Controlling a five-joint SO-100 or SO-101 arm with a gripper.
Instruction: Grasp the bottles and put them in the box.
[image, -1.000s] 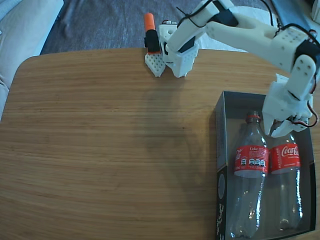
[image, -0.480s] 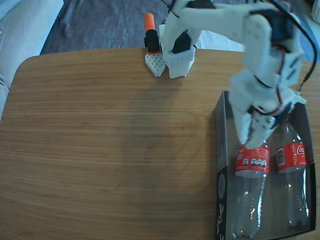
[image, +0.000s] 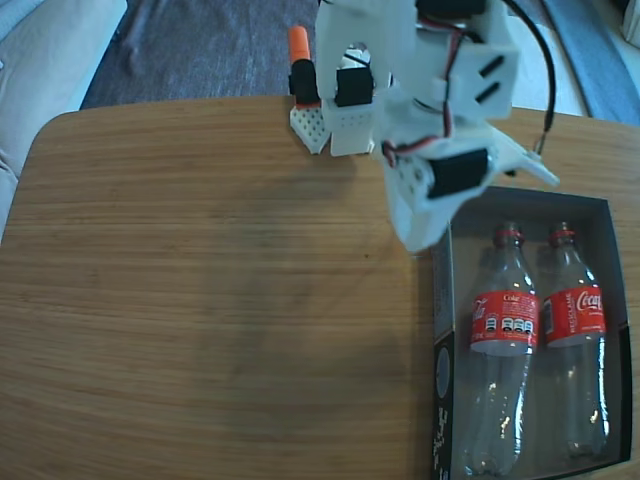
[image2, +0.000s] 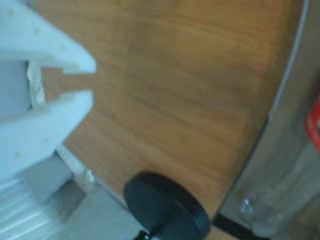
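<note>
**With both bottles boxed, your arm lifts clear**

While your arm hangs above the table, both bottles lie side by side inside the box (image: 441, 300) at the right of the fixed view, necks pointing away from the camera. The left bottle (image: 503, 330) lies beside the box's left wall; the right bottle (image: 575, 325) lies just beside it, near the right wall. Red labels face up on both.

In the wrist view your gripper (image2: 75, 82) is empty, its white fingers nearly closed with only a narrow slot between them. It hovers over bare wood, with the box edge (image2: 280, 125) off to the right. That view is blurred, so the glimpse of clear plastic and red inside the box is probably a bottle, not certainly.

These bottles look empty and capped, so expect them to be light, thin-walled, easily dented and smooth enough to roll or slip. If you need to move one again, take hold across the labelled middle or the stiffer neck ring.

Compared with half a second ago, your arm has pulled back from over the box toward its base (image: 350, 125). The right bottle now lies slightly further left. The task looks finished.
</note>
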